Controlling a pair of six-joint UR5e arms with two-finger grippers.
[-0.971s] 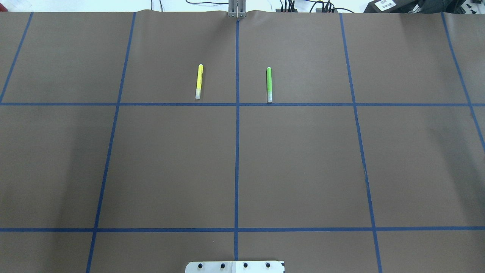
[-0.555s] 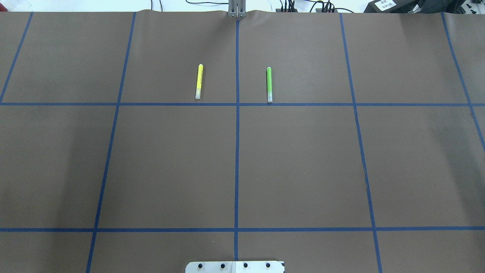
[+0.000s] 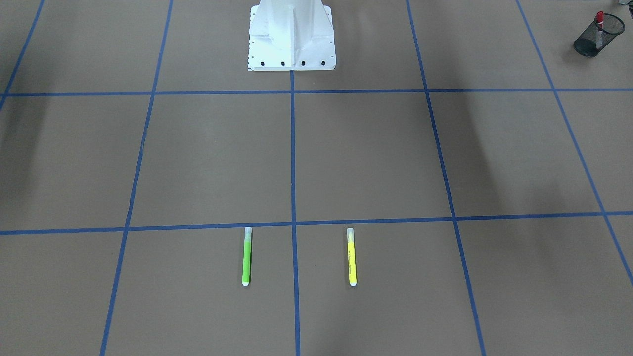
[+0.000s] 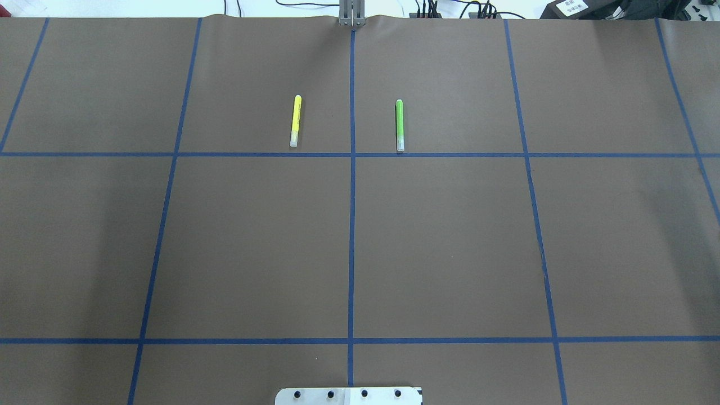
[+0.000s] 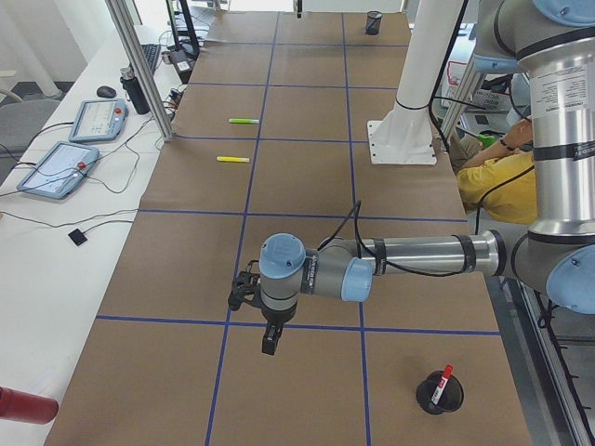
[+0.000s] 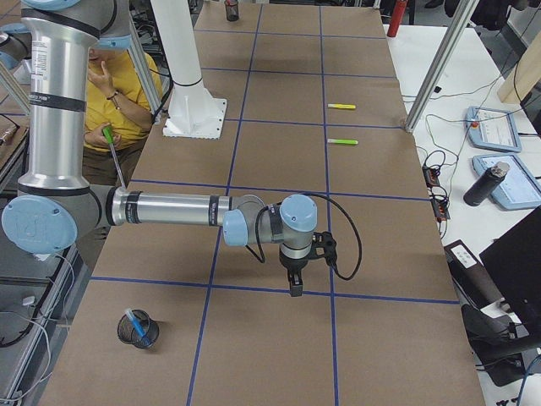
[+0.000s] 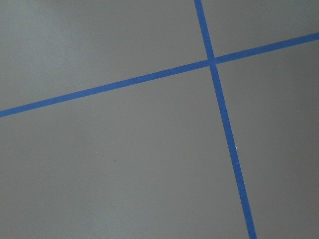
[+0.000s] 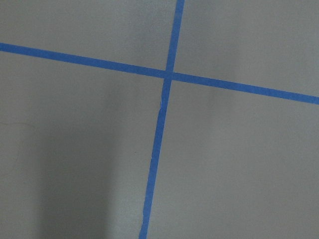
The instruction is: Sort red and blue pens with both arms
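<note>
The red pen (image 5: pixel 441 386) sits in a black cup (image 5: pixel 426 395) near our left claw (image 5: pixel 270 339). The blue pen (image 6: pixel 138 326) sits in a second cup (image 6: pixel 127 335) near our right claw (image 6: pixel 293 283). We cannot tell if either claw is open. We might grab the green marker (image 4: pixel 399 125) or yellow marker (image 4: pixel 295 121) by mistake.

Your overhead and front-facing cameras look down from opposite sides, sharing the yellow marker (image 4: pixel 295 121) and lime green marker (image 4: pixel 400 125). Wrist cameras hug blue tape (image 7: pixel 211 60).
</note>
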